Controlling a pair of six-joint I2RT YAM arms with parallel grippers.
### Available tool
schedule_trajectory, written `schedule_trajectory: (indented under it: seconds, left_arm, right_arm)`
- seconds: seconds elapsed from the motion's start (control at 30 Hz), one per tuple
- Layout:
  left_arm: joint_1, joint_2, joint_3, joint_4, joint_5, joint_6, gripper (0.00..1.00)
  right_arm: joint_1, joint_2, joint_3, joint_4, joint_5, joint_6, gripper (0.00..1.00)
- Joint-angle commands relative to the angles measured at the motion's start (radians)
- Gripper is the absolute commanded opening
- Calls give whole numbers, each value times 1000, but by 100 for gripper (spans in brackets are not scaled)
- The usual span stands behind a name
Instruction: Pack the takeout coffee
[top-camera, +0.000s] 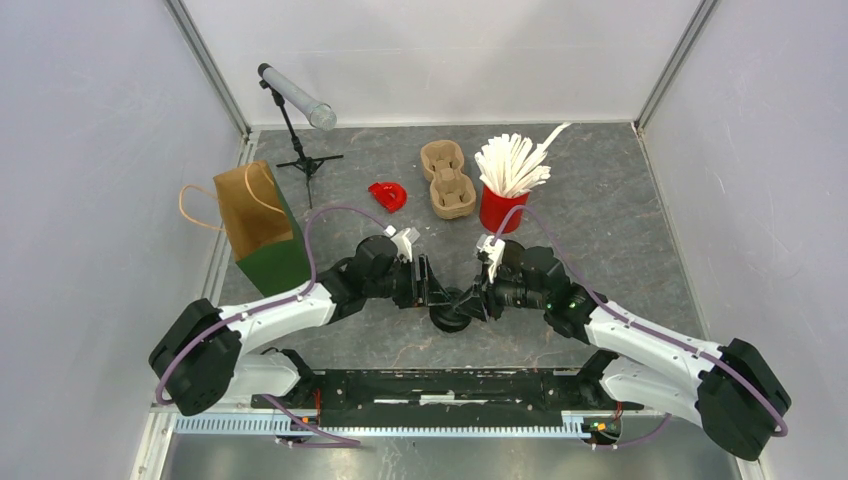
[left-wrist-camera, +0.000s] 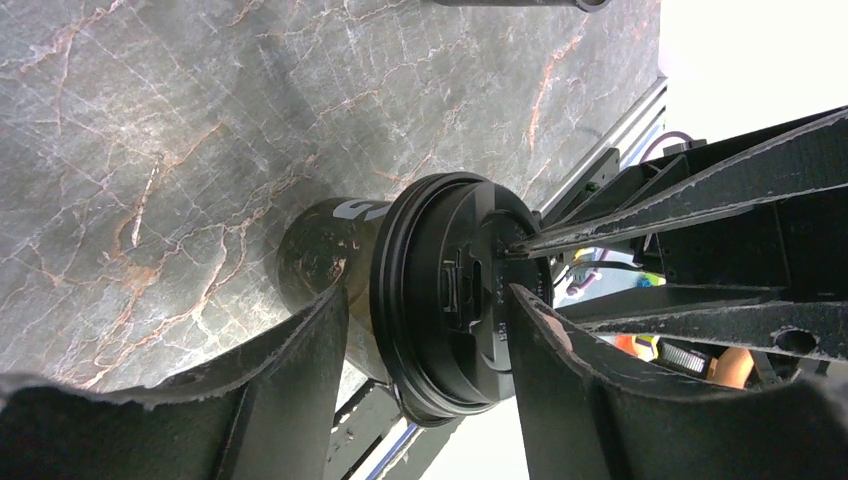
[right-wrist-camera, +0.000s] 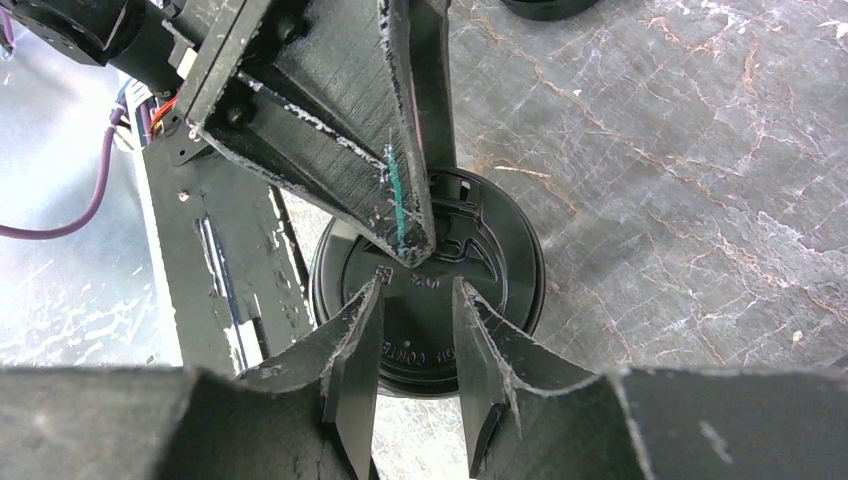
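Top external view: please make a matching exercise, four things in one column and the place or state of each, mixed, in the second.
1. paper bag
2. cardboard cup carrier
3. red cup
4. coffee cup

a. between the left pincer and the right pincer
b. farthest left of the four
c. full of white sticks
d. empty, just left of the red cup

Pairs: 1-b, 2-d, 3-c, 4-a

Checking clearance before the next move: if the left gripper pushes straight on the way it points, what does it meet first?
The coffee cup: its black lid sits between the left gripper's open fingers. Right behind it is the right gripper, tips on or near the lid; depth is unclear.
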Motion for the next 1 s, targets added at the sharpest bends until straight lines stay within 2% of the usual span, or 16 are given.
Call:
schedule_trajectory:
  seconds: [0.0,0.23,0.37,0.6,0.7,0.83,0.97]
  left_arm:
    - [-7,5,50,0,-14,58,65]
    - [-7,-4,58,-21,-20,70,64]
    - [-7,-23,81,-114,-67,92,79]
    - [-6,-90,147,-378,-184,102,92]
    - [-7,-132,130,-404,-154,52,94]
    - [-10,-207,61,-342,-92,-65,95]
    - [-14,-289,2,-291,-90,-191,96]
  right_arm:
    - [17,3,47,-14,-4,-30,39]
    - [52,6,57,-51,23,-72,43]
    - [66,3,61,-66,47,-83,44]
    - [72,5,64,-77,65,-91,44]
    - [76,5,63,-77,67,-90,43]
    - [80,4,64,-79,72,-91,44]
    - [85,3,64,-79,76,-92,44]
